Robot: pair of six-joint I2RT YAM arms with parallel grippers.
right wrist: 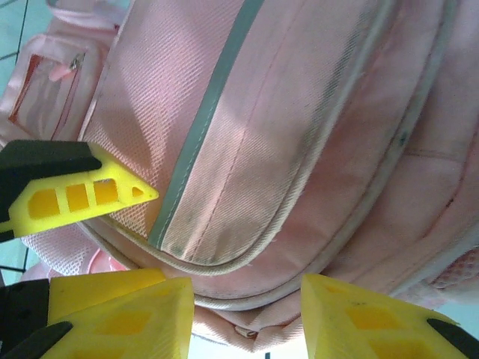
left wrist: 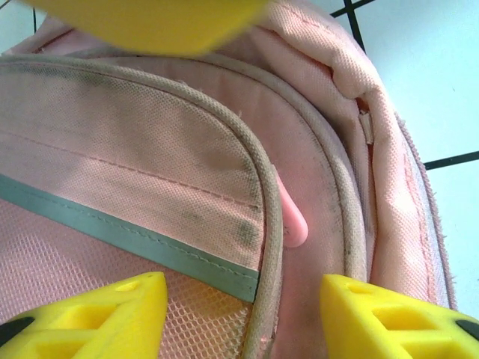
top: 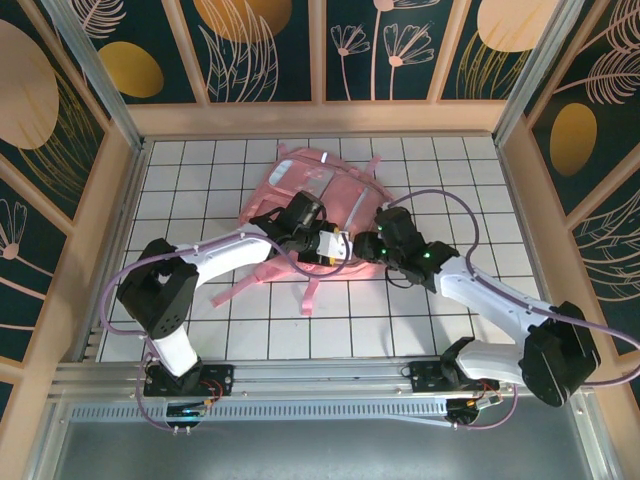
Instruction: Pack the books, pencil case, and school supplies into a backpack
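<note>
Left gripper (left wrist: 243, 318) is hanging over the backpack (left wrist: 150, 149) with its yellow fingers (left wrist: 90, 314) part open, one above the mesh pocket (left wrist: 112, 284) and the other past the piped seam. A small glossy pink zipper pull (left wrist: 292, 224) is sticking out beside that seam. A blurred yellow shape (left wrist: 150, 19) is crossing the top edge of this wrist view, and it is a finger of the right gripper.

Across from it, the right gripper (right wrist: 247, 314) is also standing part open at the backpack's rounded edge. A yellow finger of the other arm (right wrist: 82, 196) is poking in from the left there.

The backpack is lying flat mid-table between the two wrists. Its woven pink cloth is looking grubby along the beige piping, and a dull grey strip (right wrist: 209, 105) is running across its front panel. Pink straps (top: 310, 292) are trailing toward the arm bases. Lilac cables (top: 455, 200) are looping over the white, grid-lined table (top: 200, 320). Dark panels with leaf and flower patterns (top: 260, 50) are closing in the far side.
</note>
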